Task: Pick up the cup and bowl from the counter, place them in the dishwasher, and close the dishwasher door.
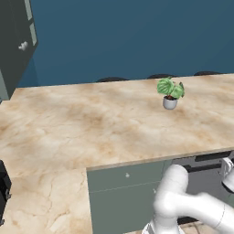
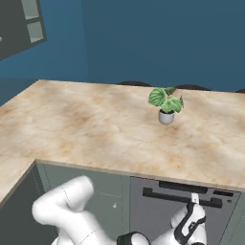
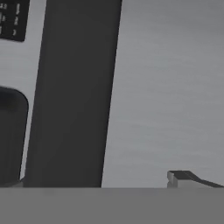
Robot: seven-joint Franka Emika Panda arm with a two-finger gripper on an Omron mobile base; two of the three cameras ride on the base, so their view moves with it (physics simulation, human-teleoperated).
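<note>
reaching low at the dishwasher door (image 2: 184, 210), we have the gripper (image 2: 193, 206) up close against the dark grey front, just under the black handle bar (image 2: 182, 197). the fingers stand spread wide and hold nothing. in the hand view one finger tip (image 3: 188, 178) shows at the bottom right, close to the door (image 3: 166, 87), with the dark bar (image 3: 72, 92) running alongside.

step in hand, as we judge it: finishing the closing of the door, which looks shut against the cabinet line. to do it well we would push the door until it is fully shut, then back away. the bar looks thin, and a grip on its edge might slip.

cup and bowl: we cannot find either on the counter (image 1: 91, 132) in these views; we cannot tell where they lie. the rack inside the dishwasher is hidden behind the door.

around: a small potted plant (image 1: 170, 93) stands on the far right part of the counter, well apart from the arm. grey-green cabinet fronts (image 1: 125, 192) sit left of the door, and a dark upper cabinet (image 1: 16, 41) hangs at far left. nothing stands between gripper and handle; the arm's own elbow crowds the space low in front of the cabinets.
</note>
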